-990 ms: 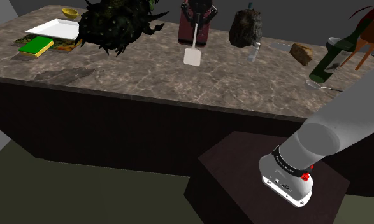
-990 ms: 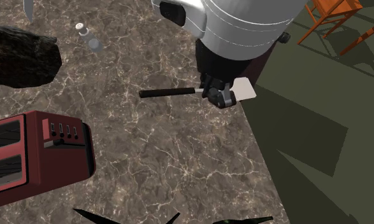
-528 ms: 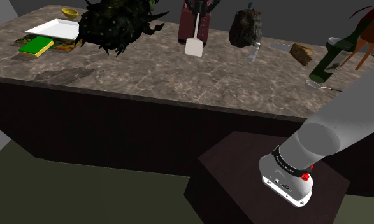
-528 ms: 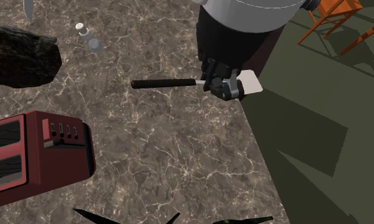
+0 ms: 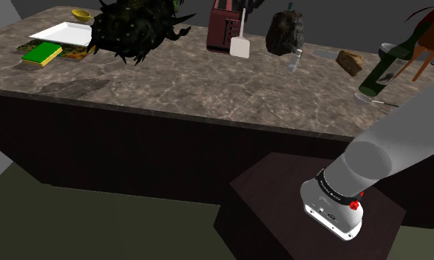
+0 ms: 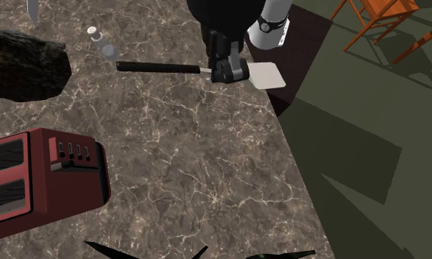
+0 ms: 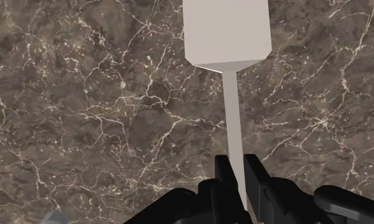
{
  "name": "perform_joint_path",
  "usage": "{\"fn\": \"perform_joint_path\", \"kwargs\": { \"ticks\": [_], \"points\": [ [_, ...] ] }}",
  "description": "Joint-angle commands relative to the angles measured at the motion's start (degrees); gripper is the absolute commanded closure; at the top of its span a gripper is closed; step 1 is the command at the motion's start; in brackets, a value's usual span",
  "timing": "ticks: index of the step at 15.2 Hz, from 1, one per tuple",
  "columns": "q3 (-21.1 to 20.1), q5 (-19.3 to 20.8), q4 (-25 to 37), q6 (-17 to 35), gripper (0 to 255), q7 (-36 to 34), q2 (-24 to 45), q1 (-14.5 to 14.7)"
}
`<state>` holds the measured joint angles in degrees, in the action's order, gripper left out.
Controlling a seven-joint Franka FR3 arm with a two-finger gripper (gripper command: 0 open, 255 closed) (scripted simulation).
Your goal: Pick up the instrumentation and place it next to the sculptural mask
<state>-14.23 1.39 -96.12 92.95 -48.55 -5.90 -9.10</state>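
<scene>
A spatula with a pale flat blade and a thin shaft hangs above the brown marbled counter. My gripper is shut on the shaft. In the second exterior view the gripper holds the spatula level, its black handle pointing toward the dark, rock-like mask. In the shoulder view the spatula hangs blade down between the red toaster and the mask.
A small shaker stands near the mask. The toaster and a dark spiky plant are close by. A white tray, a green bottle, a spoon and a brown block are on the counter. An orange chair stands beyond the counter edge.
The gripper has carried the spatula up off the counter and toward the mask: rightward and farther back in the shoulder view, up and left in the second exterior view.
</scene>
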Motion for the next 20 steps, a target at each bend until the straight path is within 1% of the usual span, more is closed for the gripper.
{"fn": "perform_joint_path", "kwargs": {
  "ticks": [1,6,11,16,20],
  "points": [
    [1.71,-0.24,-1.48,0.34,255,3.11,-1.27,-1.3],
    [5.87,-0.36,-3.7,0.91,255,10.25,-3.16,-4.27],
    [10.03,-0.12,-4.2,1.27,255,17.25,-3.49,-7.16],
    [14.12,0.14,-3.01,1.43,255,24.16,-2.33,-10.04],
    [17.27,0.15,-0.8,1.36,255,29.65,-0.33,-12.38]
  ]
}}
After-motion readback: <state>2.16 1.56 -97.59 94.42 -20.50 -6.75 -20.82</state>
